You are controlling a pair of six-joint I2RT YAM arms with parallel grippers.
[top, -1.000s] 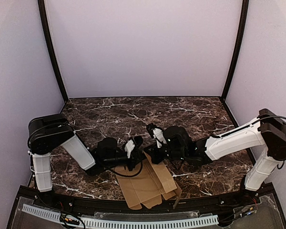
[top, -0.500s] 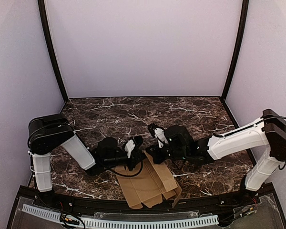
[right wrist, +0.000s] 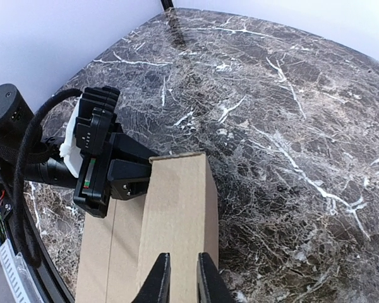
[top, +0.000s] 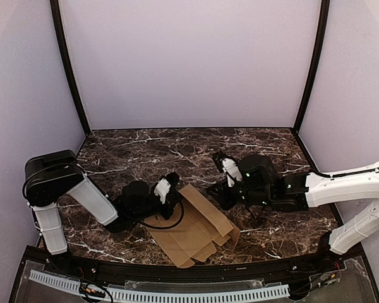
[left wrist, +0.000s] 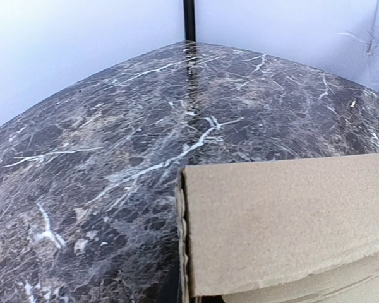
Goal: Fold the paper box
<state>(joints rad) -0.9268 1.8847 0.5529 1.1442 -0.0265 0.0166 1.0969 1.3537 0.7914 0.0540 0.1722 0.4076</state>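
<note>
Flagging risks | box [top: 192, 227] sits part-folded at centre by the worktop's [top: 145, 151] near edge | left hand [right wrist: 134, 172] pinches its far-left edge | right hand [right wrist: 182, 255] slightly spread over raised panel, gripping nothing | unheld panel may spring flat; lone pinch may slip or crease it

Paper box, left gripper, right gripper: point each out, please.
paper box [top: 199, 228], top view, middle of the brown cardboard.
left gripper [right wrist: 139, 177], right wrist view, fingertips at the box's edge.
right gripper [right wrist: 180, 281], right wrist view, between its fingertips.
</note>
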